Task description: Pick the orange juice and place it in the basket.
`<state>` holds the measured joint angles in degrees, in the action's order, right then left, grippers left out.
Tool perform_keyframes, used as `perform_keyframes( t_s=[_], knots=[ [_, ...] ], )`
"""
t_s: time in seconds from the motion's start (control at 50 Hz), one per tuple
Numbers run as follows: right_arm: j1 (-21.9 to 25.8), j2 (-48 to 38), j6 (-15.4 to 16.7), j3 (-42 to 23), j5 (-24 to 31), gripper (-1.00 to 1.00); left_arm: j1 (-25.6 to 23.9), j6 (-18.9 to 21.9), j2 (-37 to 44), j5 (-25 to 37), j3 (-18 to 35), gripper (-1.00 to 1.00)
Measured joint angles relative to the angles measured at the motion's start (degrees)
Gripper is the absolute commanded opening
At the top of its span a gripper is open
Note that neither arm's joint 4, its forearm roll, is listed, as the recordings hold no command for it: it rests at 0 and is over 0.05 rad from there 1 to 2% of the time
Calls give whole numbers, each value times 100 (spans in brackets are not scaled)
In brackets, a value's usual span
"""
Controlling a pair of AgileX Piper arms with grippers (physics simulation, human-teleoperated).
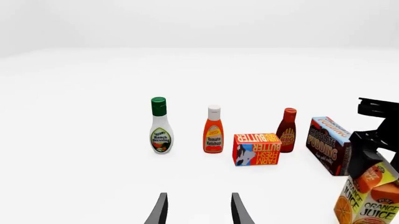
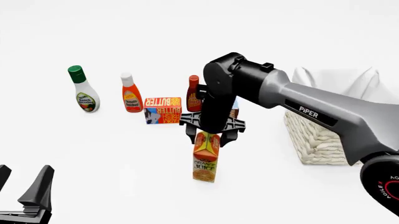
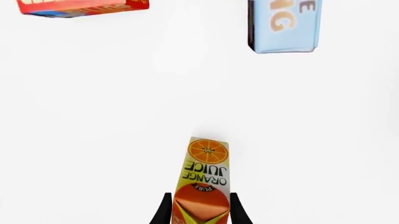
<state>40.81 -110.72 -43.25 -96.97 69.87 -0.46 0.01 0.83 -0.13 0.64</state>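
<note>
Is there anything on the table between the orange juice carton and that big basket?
No. In the front view, only bare white table lies between the orange juice and the basket; the right arm just reaches across above it.

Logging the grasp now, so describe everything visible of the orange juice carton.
The orange juice is a tall gable-top carton, orange and yellow, printed "ORANGE JUICE" with an orange-slice picture. It looks like printed cardboard, closed and undamaged. It stands upright on the white table, nearer the camera than the other groceries and left of the basket. The right gripper comes from above with a finger on either side of its top; firm contact cannot be confirmed.
</note>
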Motion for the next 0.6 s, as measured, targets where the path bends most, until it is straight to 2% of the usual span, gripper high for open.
perform_keyframes(
  t_s=[0.24, 0.6],
  knots=[
    [47, 152, 14, 75, 3, -100, 0, 0, 0, 0, 0, 100],
    [83, 400, 205, 196, 3, -100, 0, 0, 1, 0, 0, 100]
  ],
)
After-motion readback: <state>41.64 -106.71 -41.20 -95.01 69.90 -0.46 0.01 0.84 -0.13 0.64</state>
